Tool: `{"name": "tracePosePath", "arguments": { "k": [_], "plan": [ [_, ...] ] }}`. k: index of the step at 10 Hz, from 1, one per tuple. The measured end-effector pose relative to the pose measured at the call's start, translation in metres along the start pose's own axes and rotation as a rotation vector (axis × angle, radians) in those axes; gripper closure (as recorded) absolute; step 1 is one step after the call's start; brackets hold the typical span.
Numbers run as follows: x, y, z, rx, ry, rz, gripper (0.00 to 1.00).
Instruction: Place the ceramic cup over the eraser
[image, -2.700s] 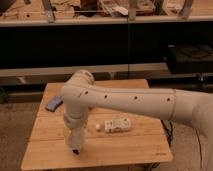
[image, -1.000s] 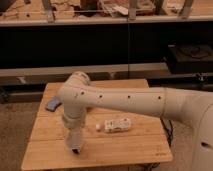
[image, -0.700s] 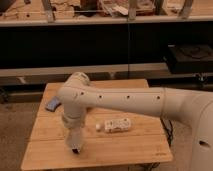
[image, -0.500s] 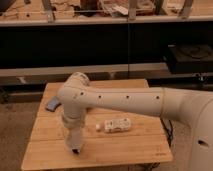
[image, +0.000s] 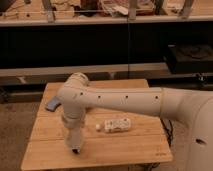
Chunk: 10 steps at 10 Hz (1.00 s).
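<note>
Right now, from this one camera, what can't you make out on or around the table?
- Cup: not visible in the camera view; it may be behind the arm, cannot tell.
- Eraser: the small white bit beside the bottle is too small to identify.
- Gripper: well above the table's front left, jaws shut; anything held is hidden by the wrist.
- Blue thing at the left edge: partly covered by the arm.

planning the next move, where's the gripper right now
The gripper is well above the front left part of the wooden table, left of the bottle lying on its side.
</note>
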Motion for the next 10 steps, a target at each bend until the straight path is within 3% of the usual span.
{"name": "tracePosePath", "arguments": {
  "k": [10],
  "plan": [
    [0.0018,0.0011,0.0086,0.002,-0.006,-0.004,0.82]
  ]
}}
